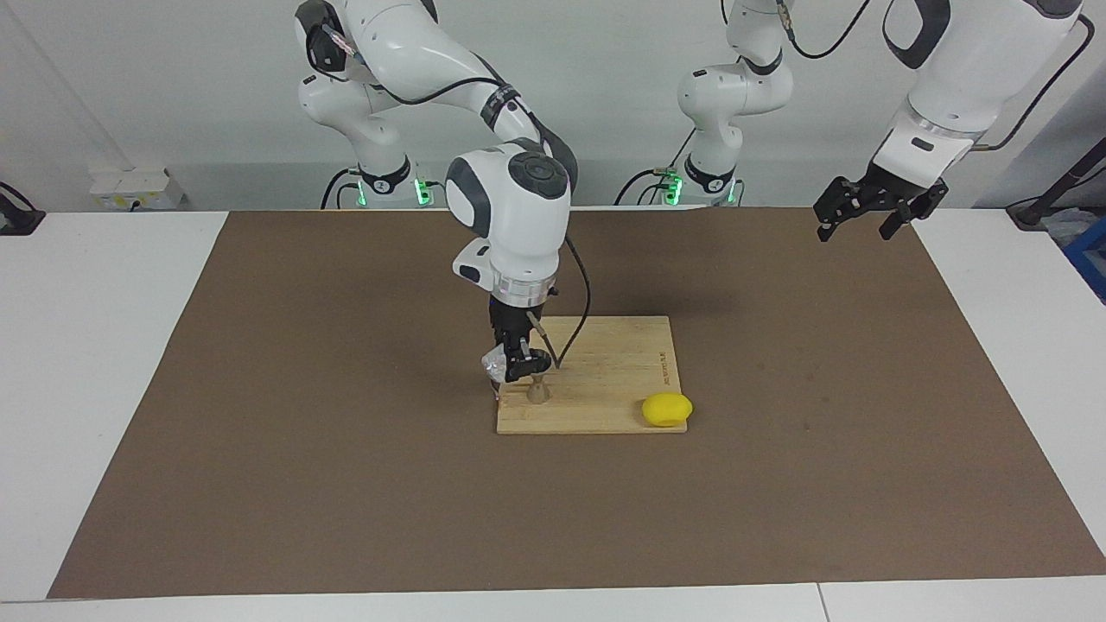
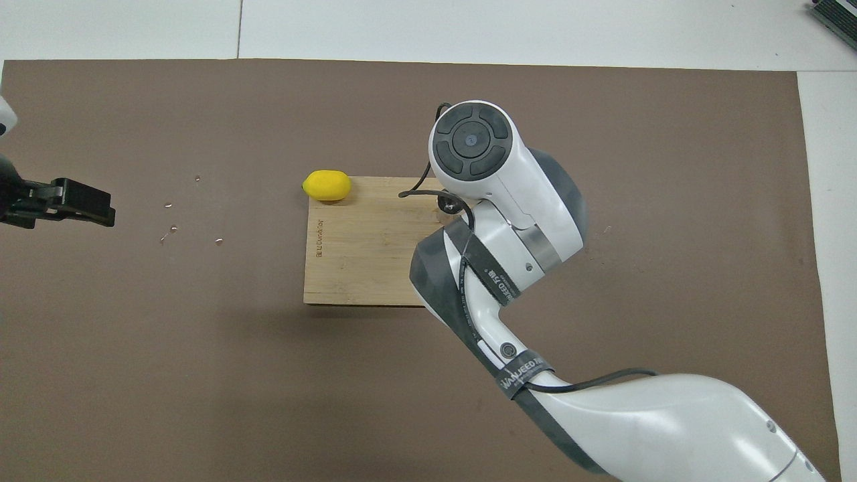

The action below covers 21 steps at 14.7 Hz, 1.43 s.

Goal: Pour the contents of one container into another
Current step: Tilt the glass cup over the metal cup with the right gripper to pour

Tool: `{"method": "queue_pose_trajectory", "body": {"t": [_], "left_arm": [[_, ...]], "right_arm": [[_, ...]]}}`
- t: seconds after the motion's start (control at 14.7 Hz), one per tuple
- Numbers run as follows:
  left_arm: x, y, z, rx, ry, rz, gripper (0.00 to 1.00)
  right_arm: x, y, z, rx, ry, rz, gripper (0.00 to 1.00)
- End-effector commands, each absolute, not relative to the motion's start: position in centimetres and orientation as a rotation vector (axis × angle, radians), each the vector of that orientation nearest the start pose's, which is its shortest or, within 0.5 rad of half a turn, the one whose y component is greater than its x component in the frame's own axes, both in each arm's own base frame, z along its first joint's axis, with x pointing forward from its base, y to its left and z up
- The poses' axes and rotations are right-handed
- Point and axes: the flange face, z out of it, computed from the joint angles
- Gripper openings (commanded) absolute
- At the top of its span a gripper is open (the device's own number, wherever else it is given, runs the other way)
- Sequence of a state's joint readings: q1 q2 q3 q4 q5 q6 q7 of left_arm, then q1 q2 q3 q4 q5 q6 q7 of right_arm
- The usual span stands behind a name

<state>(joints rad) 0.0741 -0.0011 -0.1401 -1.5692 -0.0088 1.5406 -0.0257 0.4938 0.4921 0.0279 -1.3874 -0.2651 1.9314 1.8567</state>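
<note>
A small clear cup [image 1: 495,364] hangs tilted just above the wooden board [image 1: 609,380], with my right gripper [image 1: 516,363] shut on it. Right beside it, toward the left arm's end of the table, the steel hourglass jigger [image 1: 537,391] stands upright on the board. The cup's rim leans over the jigger's top. In the overhead view my right arm hides the cup, and only part of the jigger [image 2: 446,201] shows. My left gripper [image 1: 868,216] [image 2: 70,203] waits open in the air over the mat's edge at its own end of the table.
A yellow lemon [image 1: 666,409] [image 2: 327,185] lies at the board's corner away from the robots, toward the left arm's end. The board [image 2: 361,248] lies on a brown mat [image 1: 346,484]. Small droplets [image 2: 171,228] dot the mat near my left gripper.
</note>
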Motion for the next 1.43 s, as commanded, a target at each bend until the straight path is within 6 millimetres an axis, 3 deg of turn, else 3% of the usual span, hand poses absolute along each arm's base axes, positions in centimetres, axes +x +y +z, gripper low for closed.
{"method": "queue_pose_trajectory", "body": {"t": [0.0, 0.68, 0.82, 1.36], "left_arm": [[54.4, -3.4, 62.4, -3.138, 0.077, 0.041, 1.0], [54.4, -3.4, 62.4, -3.138, 0.072, 0.041, 1.0], [54.4, -3.4, 62.4, -3.138, 0.075, 0.041, 1.0], [54.4, -3.4, 62.4, -3.138, 0.072, 0.041, 1.0]], "right_arm": [[62.8, 33.5, 44.0, -2.567, 1.845, -0.454, 0.0], [62.1, 34.5, 44.6, -2.634, 1.765, -0.535, 0.0], [61.5, 35.6, 44.6, -2.65, 1.736, -0.54, 0.0], [61.1, 35.7, 44.6, -2.669, 1.744, -0.537, 0.0]]}}
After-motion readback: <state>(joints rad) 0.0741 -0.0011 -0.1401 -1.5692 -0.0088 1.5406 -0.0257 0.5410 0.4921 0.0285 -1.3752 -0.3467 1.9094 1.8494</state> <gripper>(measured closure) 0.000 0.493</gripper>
